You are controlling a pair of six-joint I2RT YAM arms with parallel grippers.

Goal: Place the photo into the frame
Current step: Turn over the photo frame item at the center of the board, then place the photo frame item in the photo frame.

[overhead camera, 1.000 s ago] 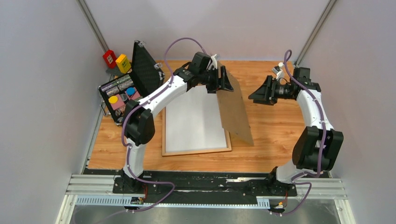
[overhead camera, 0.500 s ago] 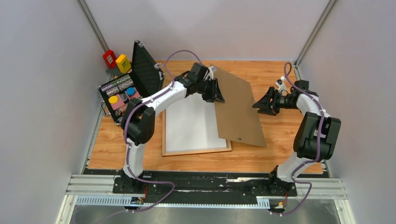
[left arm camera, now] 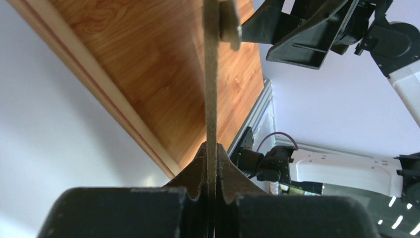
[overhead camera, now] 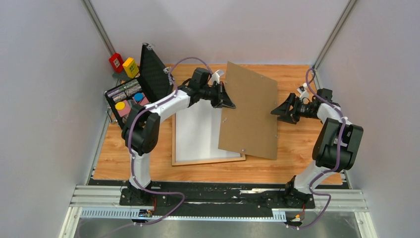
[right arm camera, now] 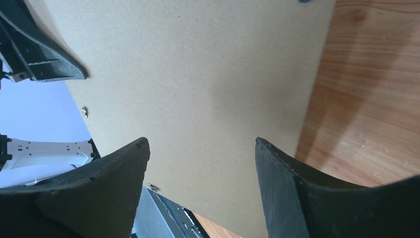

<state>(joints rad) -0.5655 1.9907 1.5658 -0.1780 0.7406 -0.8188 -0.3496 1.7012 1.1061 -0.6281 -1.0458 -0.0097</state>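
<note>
The frame [overhead camera: 208, 161] lies flat on the table, pale wood side up, and its rail [left arm camera: 99, 89] shows in the left wrist view. A plain white sheet [overhead camera: 198, 134] fills it; I cannot tell whether this is the photo face down. My left gripper [overhead camera: 227, 103] is shut on the left edge of the brown backing board [overhead camera: 250, 111], which hangs tilted over the frame's right part. Both fingers pinch that thin edge [left arm camera: 211, 74]. My right gripper [overhead camera: 278, 110] stands open just off the board's right edge, facing its broad face [right arm camera: 198, 74] with nothing between its fingers.
An open black case [overhead camera: 148, 74] with coloured small items [overhead camera: 126, 101] stands at the table's left edge. A red block [overhead camera: 117, 61] and a yellow block [overhead camera: 131, 66] sit behind it. Grey walls close in on three sides.
My left gripper closed on the board's edge and drew back left, turning the board's broad face further up. The right gripper moved right and down and opened wider.
</note>
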